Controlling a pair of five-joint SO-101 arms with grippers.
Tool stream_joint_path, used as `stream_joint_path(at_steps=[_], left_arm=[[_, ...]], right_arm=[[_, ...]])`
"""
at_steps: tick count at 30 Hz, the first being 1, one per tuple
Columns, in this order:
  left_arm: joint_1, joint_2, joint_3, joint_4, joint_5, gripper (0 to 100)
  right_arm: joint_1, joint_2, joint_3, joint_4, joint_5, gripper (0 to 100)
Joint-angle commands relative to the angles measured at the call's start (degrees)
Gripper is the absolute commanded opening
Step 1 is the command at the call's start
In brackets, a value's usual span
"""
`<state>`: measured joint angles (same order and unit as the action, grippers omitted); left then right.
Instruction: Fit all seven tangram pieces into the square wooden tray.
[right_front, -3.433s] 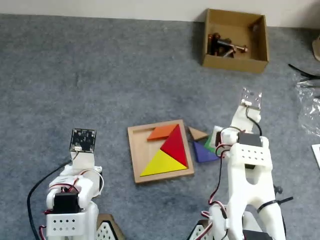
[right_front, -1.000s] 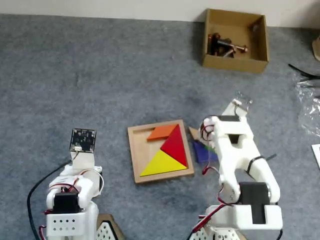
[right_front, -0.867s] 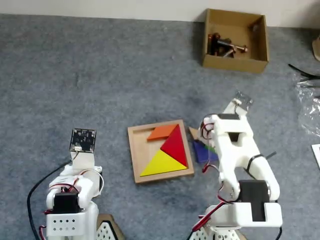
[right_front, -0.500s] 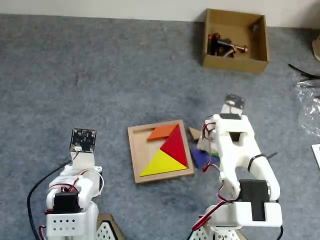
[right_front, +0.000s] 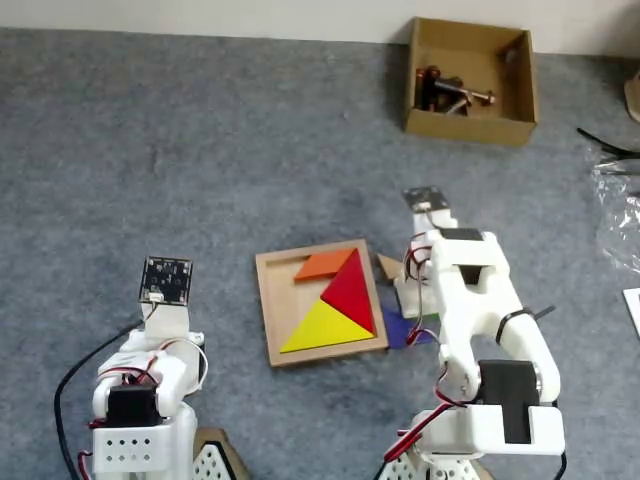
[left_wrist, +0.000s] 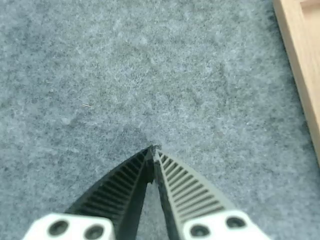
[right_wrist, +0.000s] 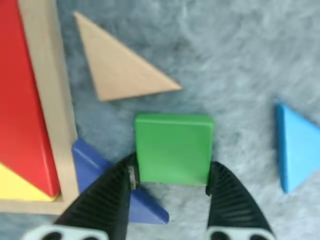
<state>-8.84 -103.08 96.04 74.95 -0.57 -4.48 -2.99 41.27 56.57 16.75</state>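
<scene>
The square wooden tray (right_front: 268, 315) lies mid-table and holds an orange piece (right_front: 324, 264), a red triangle (right_front: 350, 288) and a yellow triangle (right_front: 322, 327). My right arm (right_front: 468, 290) hangs over the loose pieces beside the tray's right rim (right_wrist: 55, 100). My right gripper (right_wrist: 171, 170) is shut on the green square (right_wrist: 173, 149), one finger on each side. The square sits just beside a dark blue piece (right_wrist: 95, 162). A tan triangle (right_wrist: 117, 72) and a light blue triangle (right_wrist: 296, 147) lie close by. My left gripper (left_wrist: 152, 149) is shut over bare carpet, left of the tray's edge (left_wrist: 300, 65).
A cardboard box (right_front: 470, 120) with metal parts stands at the back right. A clear plastic bag (right_front: 618, 215) and black cables lie at the right edge. Grey carpet stretches open to the left and behind the tray.
My right arm swung left over the loose pieces and its wrist turned toward the tray. The dark blue piece slid a little nearer to the arm's base. The left arm kept still.
</scene>
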Motion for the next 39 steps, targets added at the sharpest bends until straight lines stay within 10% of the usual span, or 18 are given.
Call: stream_joint_path(at_steps=[1,39], left_arm=[[-0.6,0.1,1.2,0.3,0.3,1],[-0.6,0.1,1.2,0.3,0.3,1]], right_arm=[[0.3,0.6,-0.9,-2.5,4.0,10.9],[2.2,0.6,-0.3,-2.9,3.9,10.7]])
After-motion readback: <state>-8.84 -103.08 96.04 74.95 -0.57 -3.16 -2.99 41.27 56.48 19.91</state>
